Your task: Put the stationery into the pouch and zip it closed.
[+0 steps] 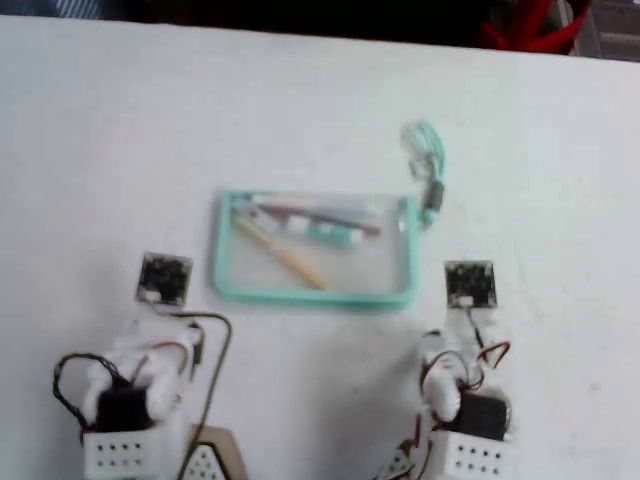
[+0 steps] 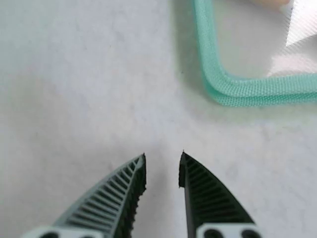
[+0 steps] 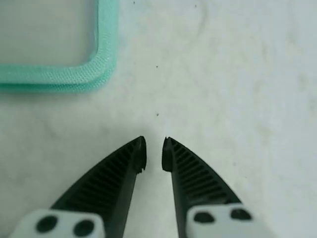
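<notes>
A clear pouch with a mint-green rim lies flat at the table's middle. Inside it lie several pens and a yellow pencil. Its zip pull with a green cord sits at the pouch's top right corner. The left arm rests near the pouch's lower left corner; my left gripper is shut, a narrow slit between its tips, over bare table. The right arm rests by the lower right corner; my right gripper is shut and holds nothing.
The white table stretches wide behind and beside the pouch. Each arm's wires and base stand at the front edge. Dark and red things lie beyond the far edge.
</notes>
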